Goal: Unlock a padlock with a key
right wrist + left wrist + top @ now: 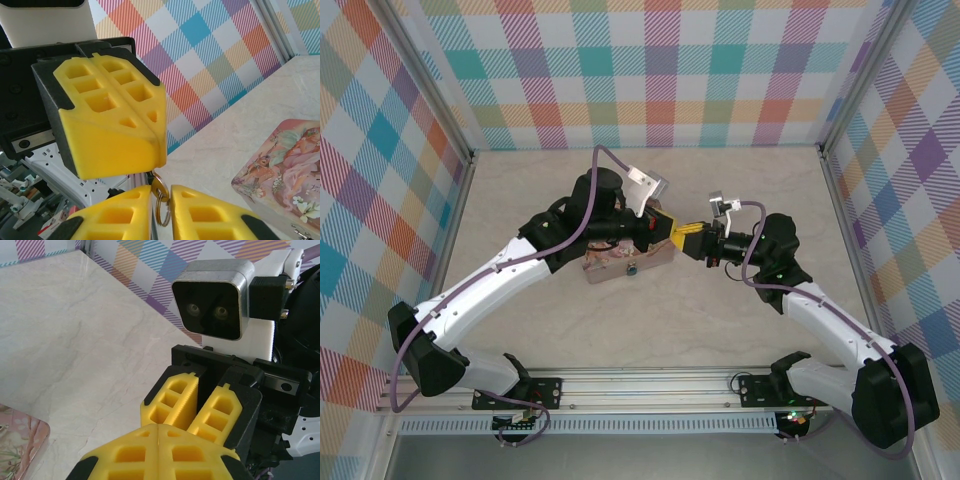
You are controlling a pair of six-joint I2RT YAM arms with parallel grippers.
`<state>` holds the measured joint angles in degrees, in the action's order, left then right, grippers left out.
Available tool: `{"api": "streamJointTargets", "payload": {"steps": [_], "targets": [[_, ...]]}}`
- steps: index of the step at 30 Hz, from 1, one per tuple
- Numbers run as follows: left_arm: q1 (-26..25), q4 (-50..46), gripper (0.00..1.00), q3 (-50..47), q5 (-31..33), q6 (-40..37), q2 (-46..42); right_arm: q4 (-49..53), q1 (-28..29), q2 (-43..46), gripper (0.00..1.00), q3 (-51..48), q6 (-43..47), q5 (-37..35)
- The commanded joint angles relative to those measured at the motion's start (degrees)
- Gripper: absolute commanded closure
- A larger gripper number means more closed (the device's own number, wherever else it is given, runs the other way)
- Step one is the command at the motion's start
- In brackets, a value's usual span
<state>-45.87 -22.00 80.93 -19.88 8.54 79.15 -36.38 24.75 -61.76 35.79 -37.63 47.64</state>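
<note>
Above the table's middle my two grippers meet tip to tip. The small silvery key [163, 184] hangs between them with a split ring [163, 214] under its head. My left gripper [153, 146] is shut, and the key's blade runs in under its closed yellow fingers. My right gripper [161, 190] is closed to a narrow gap that the key's head bridges, touching both fingers. From above, the left gripper [672, 231] and the right gripper [693, 238] touch just right of the tin. A tiny teal padlock [632, 270] sits at the tin's front edge.
The pink illustrated tin [615, 262] lies on the marble-look table under the left wrist, and again as the tin [285, 172] at lower right. Checked walls [650, 70] close in three sides. A metal rail [650, 385] runs along the near edge.
</note>
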Motion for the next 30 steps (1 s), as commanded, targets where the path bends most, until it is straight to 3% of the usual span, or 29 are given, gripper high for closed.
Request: {"api": "streamJointTargets", "payload": {"steps": [1,5,10,14,18,23,27,30], "targets": [[0.7,0.7,1.00,-0.1,0.2,-0.3,0.0,-0.6,0.3,1.2,0.88,1.3,1.0,-0.4],[0.6,0.7,0.97,-0.1,1.0,-0.3,0.0,2.1,0.3,1.8,0.97,1.2,1.8,-1.0],[0.9,0.7,0.87,-0.4,3.0,-0.5,-1.1,6.7,0.2,3.3,0.99,0.8,3.7,-3.2],[1.7,0.4,0.59,-1.2,7.4,0.4,-3.0,14.2,0.2,4.1,1.00,1.2,5.9,-6.1],[3.3,-0.7,0.42,-2.8,13.0,2.1,-5.3,19.2,0.2,4.4,1.00,0.5,6.9,-10.3],[4.9,-0.9,0.11,-9.1,20.7,5.9,-9.2,24.0,0.2,4.1,1.00,-0.9,6.5,-17.5],[5.0,-1.8,0.03,-16.1,25.7,10.4,-10.9,25.7,0.2,3.0,1.00,-2.4,5.3,-23.1],[4.8,-1.0,0.00,-22.0,25.3,13.8,-10.8,26.4,0.2,2.6,1.00,-3.5,4.8,-27.0]]}}
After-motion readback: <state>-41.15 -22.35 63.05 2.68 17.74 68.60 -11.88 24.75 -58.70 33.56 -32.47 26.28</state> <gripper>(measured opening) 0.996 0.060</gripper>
